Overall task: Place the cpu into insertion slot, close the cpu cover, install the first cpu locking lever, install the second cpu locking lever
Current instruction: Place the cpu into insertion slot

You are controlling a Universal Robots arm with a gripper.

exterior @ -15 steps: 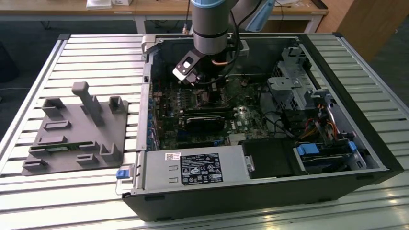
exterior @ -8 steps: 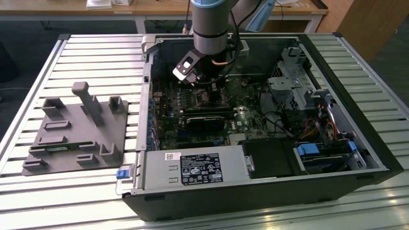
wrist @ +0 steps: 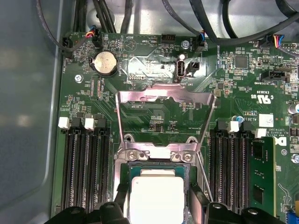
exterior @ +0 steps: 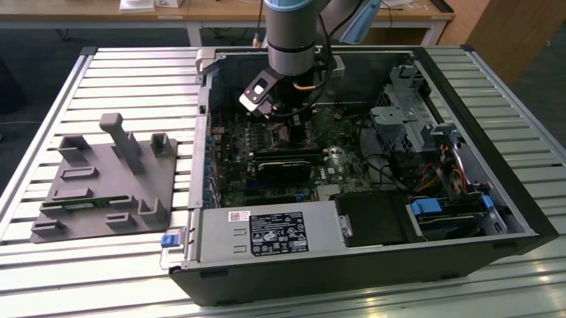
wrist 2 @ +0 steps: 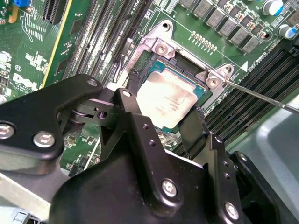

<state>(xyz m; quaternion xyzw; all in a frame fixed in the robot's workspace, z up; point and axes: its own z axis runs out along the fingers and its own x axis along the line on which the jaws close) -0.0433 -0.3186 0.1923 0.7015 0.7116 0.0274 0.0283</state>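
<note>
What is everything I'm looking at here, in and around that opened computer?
table: one, silver, slatted, under everything
case: one, black, open, on the table
fixture: one, grey, on the table, at the exterior view's left of the case
power supply: one, silver, in the case's side nearest the exterior camera
board: one, green, inside the case
battery: one, silver coin, on the board beyond the cover
cover: one, silver, lying open, away from the slot
slot: one, silver-rimmed, on the board
cpu: one, grey, at the slot
arm: one, grey, reaching down into the case
gripper: one, black, at the cpu
</note>
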